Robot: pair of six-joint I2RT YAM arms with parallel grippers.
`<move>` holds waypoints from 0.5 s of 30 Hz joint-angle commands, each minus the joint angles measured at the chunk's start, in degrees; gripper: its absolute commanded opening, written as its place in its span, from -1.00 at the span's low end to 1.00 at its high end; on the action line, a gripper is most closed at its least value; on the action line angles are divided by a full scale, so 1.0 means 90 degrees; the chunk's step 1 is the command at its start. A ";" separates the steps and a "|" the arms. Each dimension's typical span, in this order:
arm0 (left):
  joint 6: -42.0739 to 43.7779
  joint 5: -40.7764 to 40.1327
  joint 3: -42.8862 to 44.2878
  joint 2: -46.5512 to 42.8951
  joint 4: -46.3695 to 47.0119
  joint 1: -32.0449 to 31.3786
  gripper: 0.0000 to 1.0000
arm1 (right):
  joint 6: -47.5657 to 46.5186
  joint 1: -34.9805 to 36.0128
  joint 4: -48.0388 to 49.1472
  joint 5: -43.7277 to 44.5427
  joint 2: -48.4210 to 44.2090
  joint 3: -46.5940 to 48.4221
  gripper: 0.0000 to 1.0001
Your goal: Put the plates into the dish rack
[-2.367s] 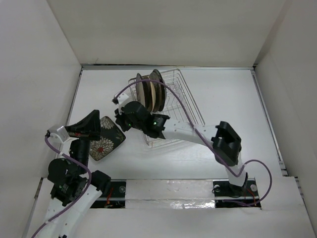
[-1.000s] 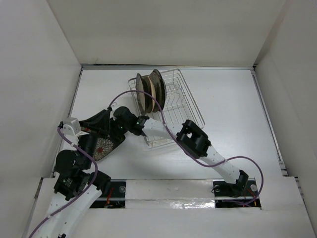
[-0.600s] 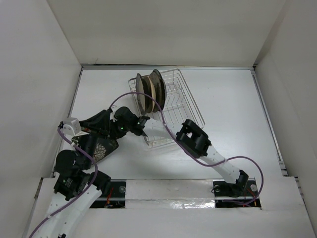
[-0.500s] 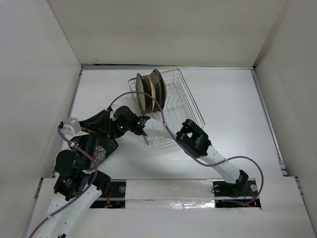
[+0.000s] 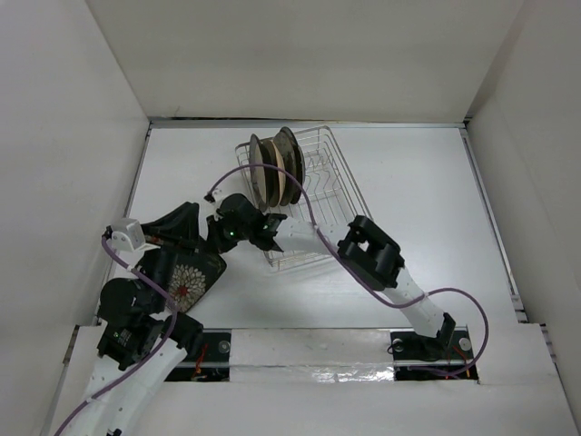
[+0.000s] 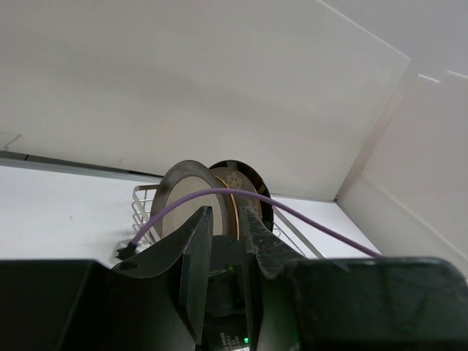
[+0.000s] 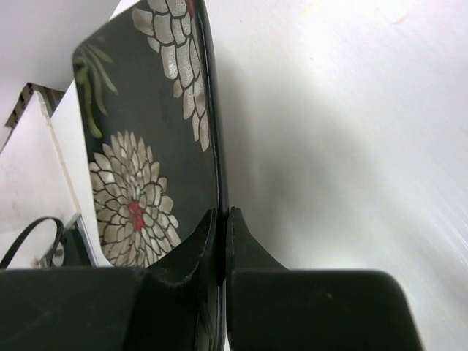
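The black square floral plate (image 5: 184, 283) is at the near left of the table; in the right wrist view (image 7: 146, 161) it is seen at a slant. My right gripper (image 5: 218, 251) reaches across from the right and is shut on its rim (image 7: 221, 219). My left gripper (image 5: 194, 221) is just above and behind the plate, open, with nothing between its fingers (image 6: 225, 223); the right wrist shows beyond them. The dish rack (image 5: 334, 202) stands mid-table and holds several round plates (image 5: 274, 169) upright at its far left end. They also show in the left wrist view (image 6: 186, 191).
White walls close in the table on the left (image 5: 73, 163), back and right. The right arm's purple cable (image 5: 300, 195) arcs over the rack's left side. The right arm's elbow (image 5: 372, 252) hangs just in front of the rack's near edge.
The floral plate has come toward the near edge, out from under the left gripper, with the right gripper shut on its rim. The right elbow has swung left.
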 commanded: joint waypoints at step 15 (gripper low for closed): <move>0.0108 -0.0569 0.0034 -0.0441 0.0417 0.0014 -0.62 | 0.0985 -0.0255 0.2365 0.0929 -0.2550 -0.1196 -1.00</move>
